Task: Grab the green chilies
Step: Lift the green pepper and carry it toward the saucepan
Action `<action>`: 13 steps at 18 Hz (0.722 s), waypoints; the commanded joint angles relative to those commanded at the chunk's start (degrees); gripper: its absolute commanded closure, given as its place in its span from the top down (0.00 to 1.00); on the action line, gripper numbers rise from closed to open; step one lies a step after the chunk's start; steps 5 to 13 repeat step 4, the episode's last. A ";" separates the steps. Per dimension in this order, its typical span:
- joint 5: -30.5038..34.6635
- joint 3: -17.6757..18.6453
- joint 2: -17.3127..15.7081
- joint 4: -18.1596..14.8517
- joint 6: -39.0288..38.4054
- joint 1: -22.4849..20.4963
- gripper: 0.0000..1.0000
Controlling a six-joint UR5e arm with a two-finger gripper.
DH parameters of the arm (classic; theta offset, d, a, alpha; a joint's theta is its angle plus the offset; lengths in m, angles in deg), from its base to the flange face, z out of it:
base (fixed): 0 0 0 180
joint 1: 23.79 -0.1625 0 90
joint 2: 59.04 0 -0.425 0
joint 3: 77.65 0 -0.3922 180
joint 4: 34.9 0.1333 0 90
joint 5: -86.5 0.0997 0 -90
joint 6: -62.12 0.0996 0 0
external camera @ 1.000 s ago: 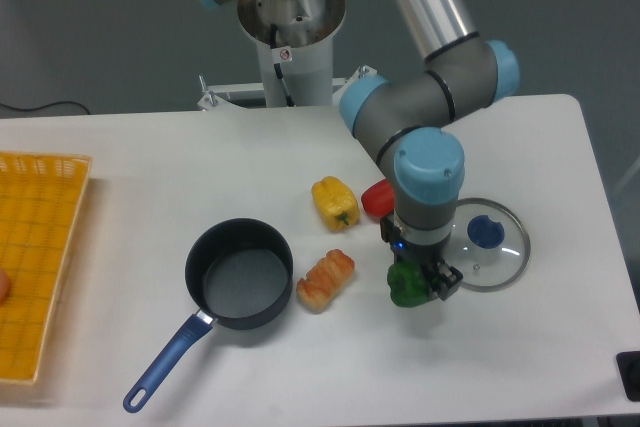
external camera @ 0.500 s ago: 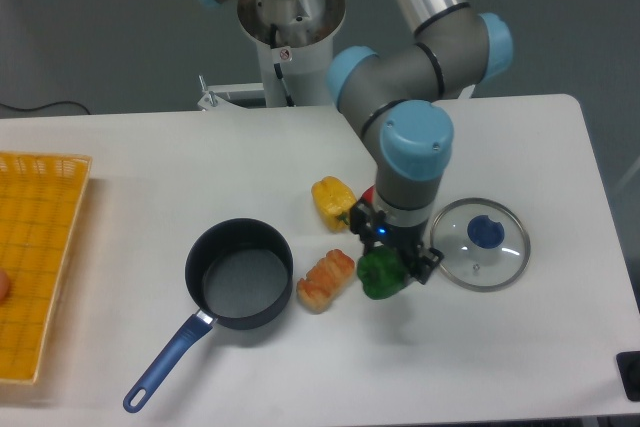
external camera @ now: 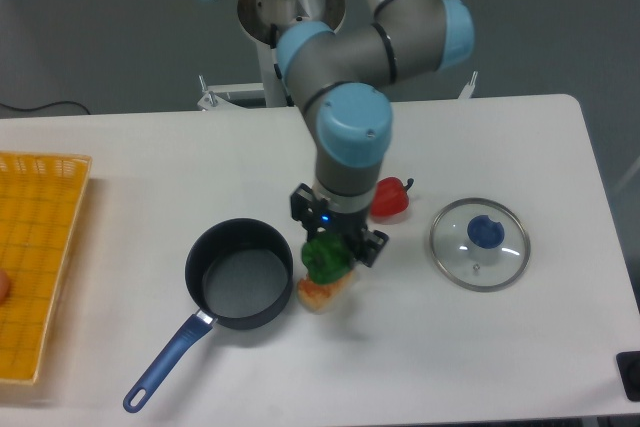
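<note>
Basket (external camera: 40, 257): a yellow woven tray is seen at the left edge of the frame, lying on the table (external camera: 150, 157); a small pale-orange item is cut off by the border at its lower left and cannot be identified.

Saucepan (external camera: 240, 275): a dark pan with a blue handle is placed left of centre, the handle pointing to the lower left; nothing is seen inside it.

Orange item (external camera: 318, 294): a striped orange-and-white toy food is found just right of the pan rim, largely covered from above by the green piece.

Green chilies (external camera: 326, 257): held at the centre of the frame, just right of the pan and directly over the orange item. A glossy, dark green, lumpy body is shown, bell-pepper in shape. It is judged to be lifted clear of the table, though the height cannot be confirmed from this single view.

End effector (external camera: 334, 247): the fingers are closed against the green chilies from either side, below the blue wrist joint.

Red pepper (external camera: 390, 198): left on the table to the right of the arm, dark stem turned to the upper right.

Glass lid (external camera: 480, 244): laid flat at centre right, blue knob up.

Progress: the grasp is made and the lift is judged done or nearly so; little is left.
</note>
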 joint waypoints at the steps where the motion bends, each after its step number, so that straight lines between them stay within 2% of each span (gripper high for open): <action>1: 0.00 0.09 -0.09 -0.26 0.08 0.27 0.49; 13: 0.09 0.35 -0.27 -1.05 0.09 0.62 0.49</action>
